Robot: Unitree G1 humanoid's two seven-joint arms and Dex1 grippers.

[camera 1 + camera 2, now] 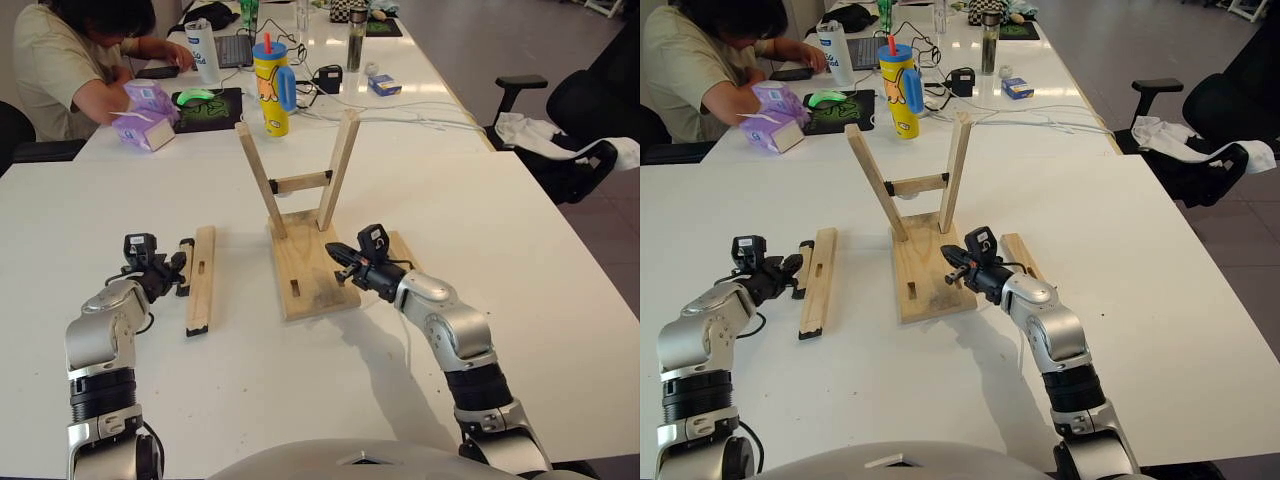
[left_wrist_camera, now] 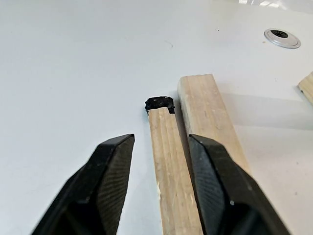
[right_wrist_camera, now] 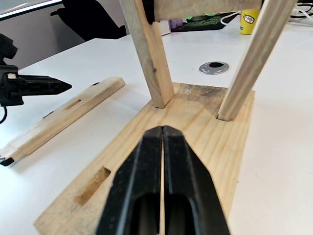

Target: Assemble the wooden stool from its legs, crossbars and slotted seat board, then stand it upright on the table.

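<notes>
The slotted seat board lies flat in the middle of the white table. Two legs stand in it, leaning apart and joined by a crossbar. My right gripper is shut with nothing in it, its tips just over the board's right side, near an empty slot. A loose leg lies to the board's left. My left gripper is open, and a thin black-tipped crossbar lies between its fingers, beside that leg. Another loose leg lies behind my right wrist.
A yellow cup, a purple box and cables sit on the far table, where a person is seated at the back left. A black chair stands at the right. A cable grommet is set in the tabletop.
</notes>
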